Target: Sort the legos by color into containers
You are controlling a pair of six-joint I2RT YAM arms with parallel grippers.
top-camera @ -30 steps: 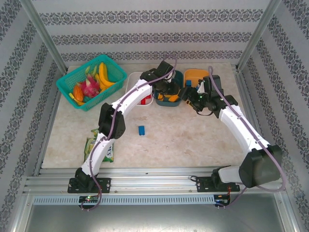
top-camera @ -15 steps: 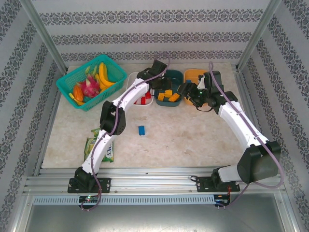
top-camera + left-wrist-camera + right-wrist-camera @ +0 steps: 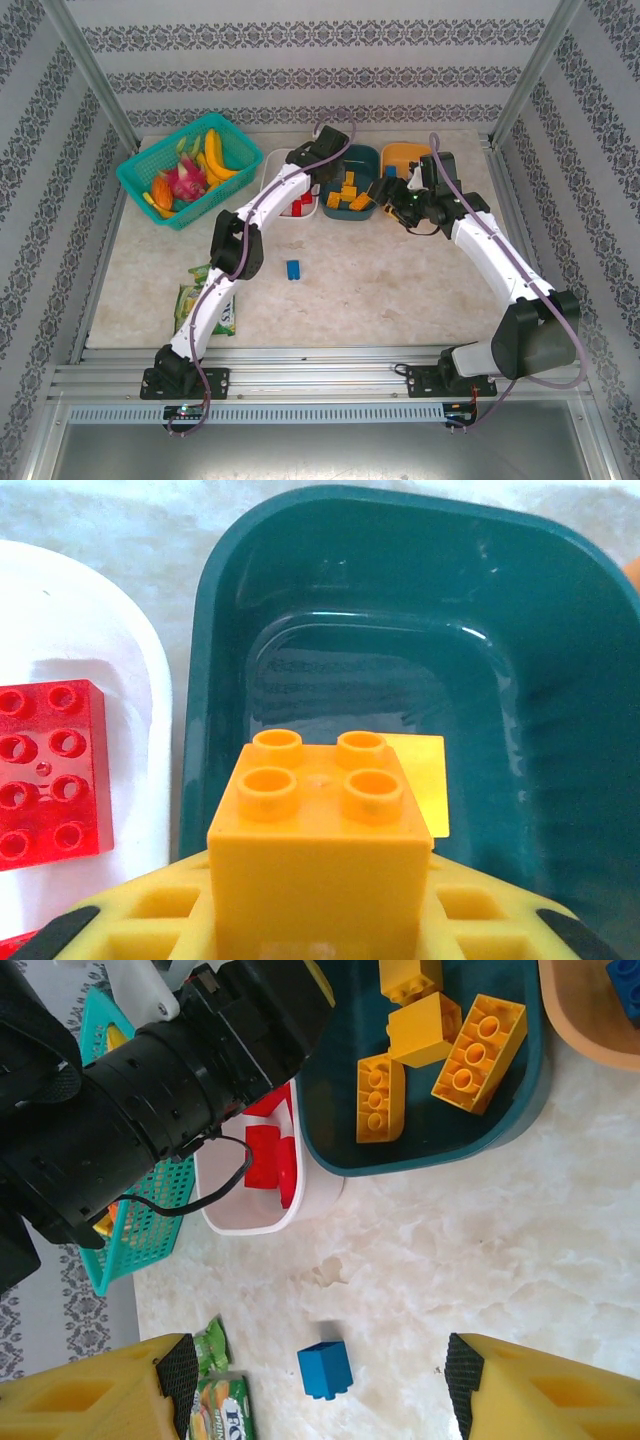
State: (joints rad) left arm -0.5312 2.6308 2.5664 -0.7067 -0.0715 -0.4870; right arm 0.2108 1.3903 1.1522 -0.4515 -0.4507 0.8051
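Observation:
My left gripper [image 3: 320,932] is shut on an orange-yellow lego [image 3: 318,845] and hangs over the dark teal tub [image 3: 560,680]; in the top view this gripper [image 3: 328,165] is at the tub's back left. Several orange-yellow legos [image 3: 440,1030] lie in that teal tub [image 3: 362,212]. The white tub [image 3: 272,185] holds red legos [image 3: 45,765]. A blue lego [image 3: 625,980] lies in the orange tub [image 3: 408,155]. One blue lego [image 3: 292,269] sits alone on the table. My right gripper [image 3: 386,192] hovers open and empty by the teal tub's right side.
A teal lattice basket [image 3: 145,185] of fruit stands at the back left. A green snack packet [image 3: 205,308] lies near the left arm's base. The left arm's black wrist [image 3: 170,1110] hangs over the white tub. Bare marble lies around the lone blue lego.
The left gripper has pulled back toward the teal tub's back left, still shut on the orange-yellow lego, uncovering the legos inside. The right gripper has shifted only slightly.

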